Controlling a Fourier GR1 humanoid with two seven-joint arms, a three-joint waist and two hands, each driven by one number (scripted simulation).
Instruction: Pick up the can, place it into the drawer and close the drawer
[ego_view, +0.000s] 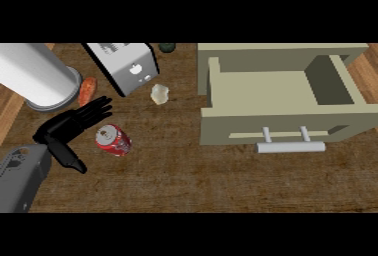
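A red can (114, 140) with a silver top stands on the wooden counter left of centre. My left hand (69, 126) is just to its left, fingers straight and spread toward the upper right, thumb pointing down below the can's level; it does not hold the can. The beige drawer (214, 85) at the right is pulled open toward me, its inside bare, with a pale bar handle (291, 146) on its front. My right hand does not show.
A large white cylinder (37, 75) stands at the upper left. A silver toaster (125, 65) lies behind the can, an orange carrot (87, 90) beside the cylinder, a small pale lump (159, 93) near the toaster, and a dark object (167, 47) at the back.
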